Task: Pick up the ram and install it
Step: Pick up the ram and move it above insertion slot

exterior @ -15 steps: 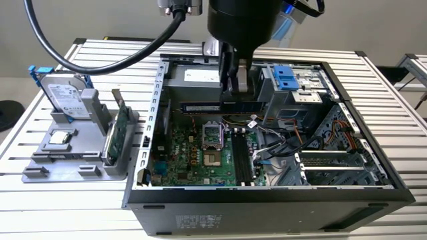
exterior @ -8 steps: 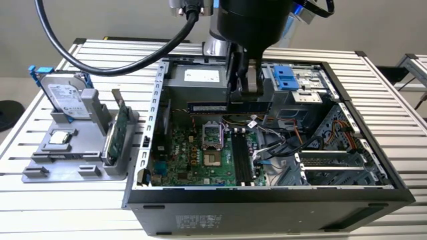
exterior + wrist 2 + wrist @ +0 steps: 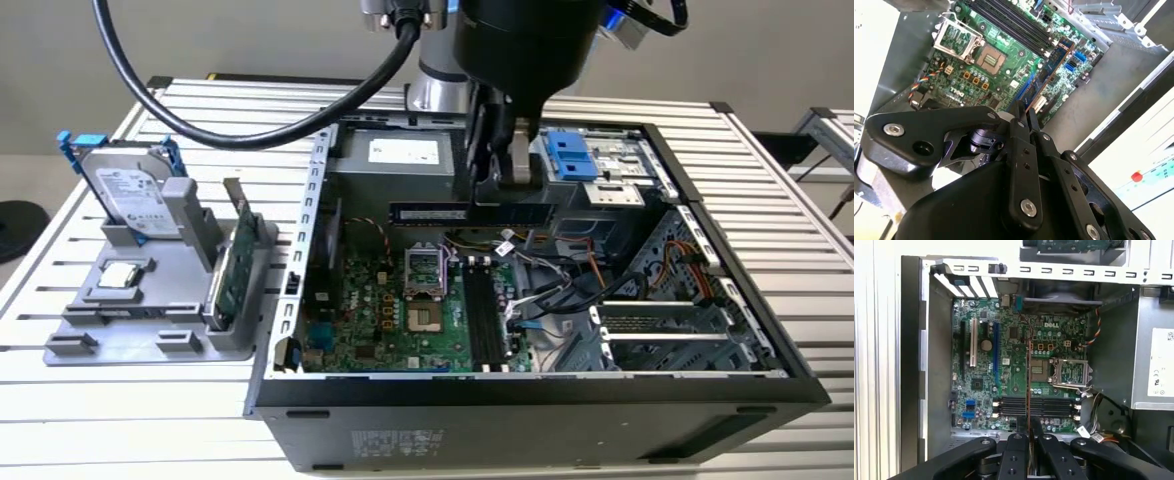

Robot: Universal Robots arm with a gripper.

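The hand (image 3: 511, 185) is clamping closed on the ram (image 3: 430, 212) by its top edge, suspending it level above the motherboard (image 3: 380, 310), apart from the memory slots (image 3: 483, 325). It is likely weighing little, stiff but fragile, best gripped along bare edges.

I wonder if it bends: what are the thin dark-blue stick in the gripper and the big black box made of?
The thin dark-blue ram stick is probably stiff matte circuit board: it juts straight, unsagging. The black computer case looks like painted sheet metal: thin folded edges.
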